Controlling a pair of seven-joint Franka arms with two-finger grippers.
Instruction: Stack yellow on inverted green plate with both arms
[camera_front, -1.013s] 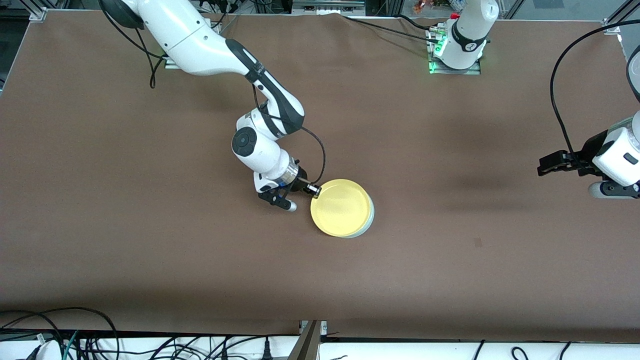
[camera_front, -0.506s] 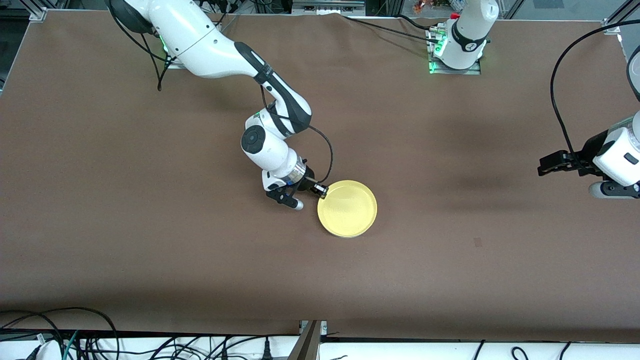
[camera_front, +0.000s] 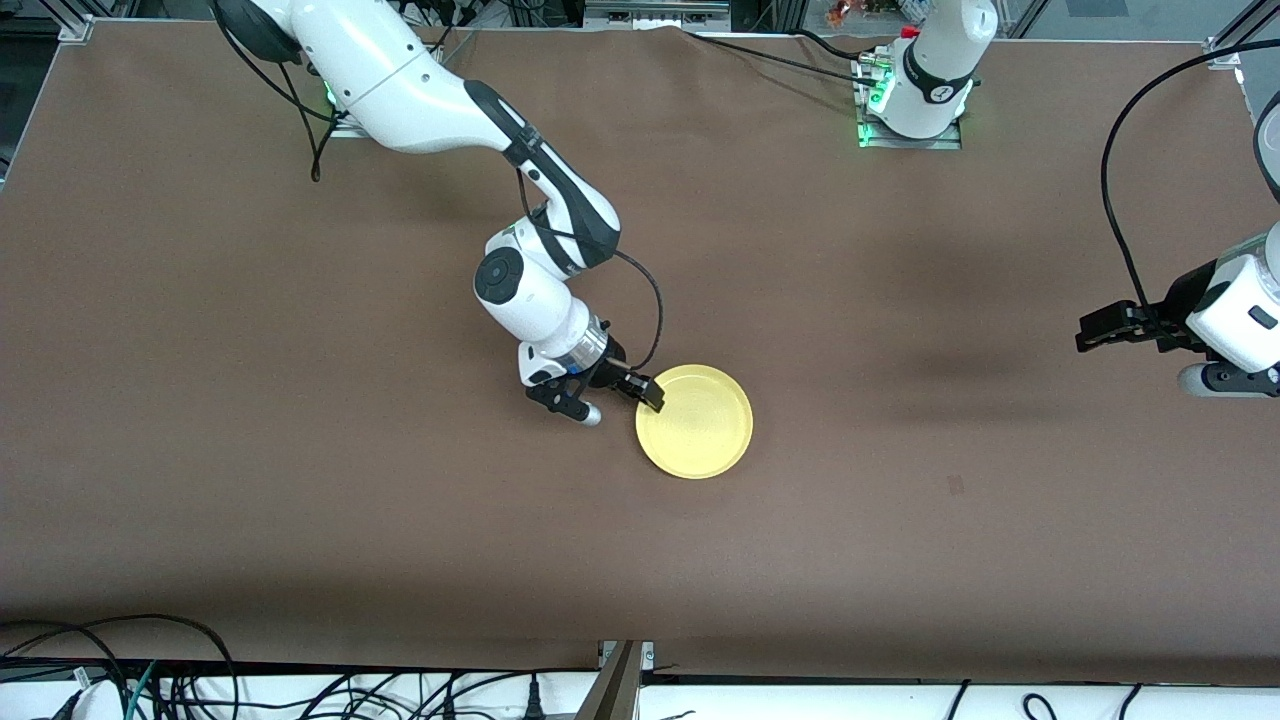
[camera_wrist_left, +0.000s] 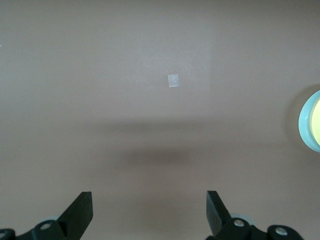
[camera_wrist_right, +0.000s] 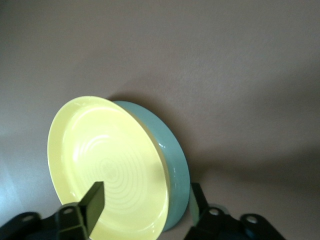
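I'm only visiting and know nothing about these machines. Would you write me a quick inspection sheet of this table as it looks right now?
Surface: brown table, one small pale tape mark.
Job's things: yellow plate sits on the green plate, mid-table.
Clutter: nothing seen.
Grippers: right tool open, one finger over the yellow plate's rim; left tool open, waiting above bare table.
Cables: black cables trail from both arms.
Surroundings: wires along the table's edge nearest the front camera.

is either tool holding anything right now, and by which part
Nothing is held. The right tool stands open astride the rim of the yellow plate, which rests on the green plate. The left tool waits open over bare table.
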